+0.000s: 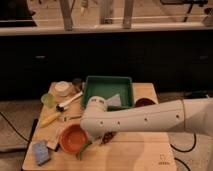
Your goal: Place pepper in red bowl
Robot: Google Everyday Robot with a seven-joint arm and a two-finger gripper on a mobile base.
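Arm: a white, thick robot arm (150,117) reaches in from the right across the wooden surface (135,152), its rounded elbow ending near the middle.
Tool: the tool (102,139) is hidden beneath the arm's front end, low over the surface just right of the red bowl.
Tool state: cannot tell.
Pepper: the small slender green pepper (83,150) is touching or just beside the lower right rim of the red bowl, outside it; cannot tell whether the tool holds it.
Red bowl: the round orange-red bowl (73,138) sits at the front left of the surface, nothing visible inside.
Other bowl: a dark maroon bowl (144,102) sits at the right, partly behind the arm.
Tray: a green rectangular tray (107,89) stands at the back.
Left side: a yellow elongated item (50,119), a blue sponge (41,152) and a white-handled brush (70,101).
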